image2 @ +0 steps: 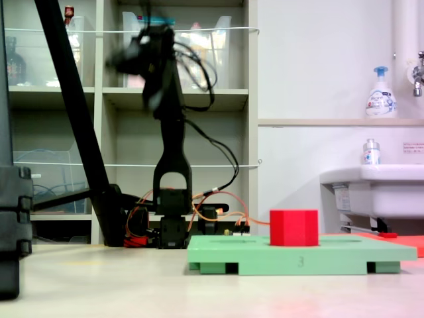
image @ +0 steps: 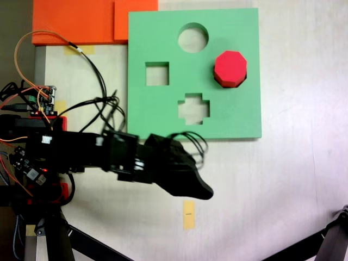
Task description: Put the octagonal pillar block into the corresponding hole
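The octagonal pillar block (image: pixel 230 68) is bright red and stands upright at the right side of the green foam board (image: pixel 163 117). In a fixed view from the side, the block (image2: pixel 294 227) rises well above the board (image2: pixel 265 255). The corresponding hole is hidden beneath the block, so I cannot tell how deep the block sits. The round, square and cross-shaped cutouts hold nothing. My black gripper (image: pixel 202 190) hovers off the board's near edge, well apart from the block. It hangs raised high and blurred (image2: pixel 127 59) in the side view, and its jaws read as one dark mass.
Orange foam sheets (image: pixel 81 22) lie beyond the board's upper left corner. A yellow tape strip (image: pixel 188 214) marks the table near the gripper. Loose cables (image: pixel 103 103) and the arm's base (image: pixel 38 141) fill the left side. A black stand leg (image: pixel 331 239) crosses the lower right corner.
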`<state>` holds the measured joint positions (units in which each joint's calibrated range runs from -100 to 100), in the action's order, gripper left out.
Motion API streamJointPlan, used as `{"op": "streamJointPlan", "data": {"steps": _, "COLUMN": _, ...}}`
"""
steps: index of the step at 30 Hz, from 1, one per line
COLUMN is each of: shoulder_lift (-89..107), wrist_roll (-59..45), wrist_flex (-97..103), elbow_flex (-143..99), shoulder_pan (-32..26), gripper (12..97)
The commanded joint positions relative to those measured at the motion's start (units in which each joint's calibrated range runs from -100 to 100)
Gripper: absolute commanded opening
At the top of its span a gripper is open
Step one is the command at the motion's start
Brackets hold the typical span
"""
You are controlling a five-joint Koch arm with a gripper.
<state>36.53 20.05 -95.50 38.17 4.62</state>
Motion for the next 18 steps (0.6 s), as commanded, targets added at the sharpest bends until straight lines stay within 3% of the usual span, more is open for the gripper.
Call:
{"op": "streamJointPlan", "data": {"steps": 1, "shoulder_lift": 15.0, "wrist_roll": -1.0, "wrist_flex": 18.7, "elbow_flex": -16.7, "shoulder_pan": 0.3, "gripper": 56.3}}
{"op": "streamJointPlan", "data": {"steps": 5, "shoulder_lift": 36.2, "wrist_roll": -4.2, "wrist_flex": 47.3, "elbow_flex": -54.0, "shoulder_pan": -1.1, "gripper": 56.3}}
{"op": "streamJointPlan", "data": {"steps": 15, "shoulder_lift": 56.8, "wrist_roll": -11.4, "wrist_flex": 90.7, "elbow_flex": -119.7, "shoulder_pan": -5.6, "gripper": 56.3}}
{"op": "streamJointPlan", "data": {"steps": 18, "shoulder_lift": 62.6, "wrist_roll": -13.9, "wrist_flex": 95.0, "elbow_flex": -131.5, "shoulder_pan": -6.9, "gripper": 55.9}}
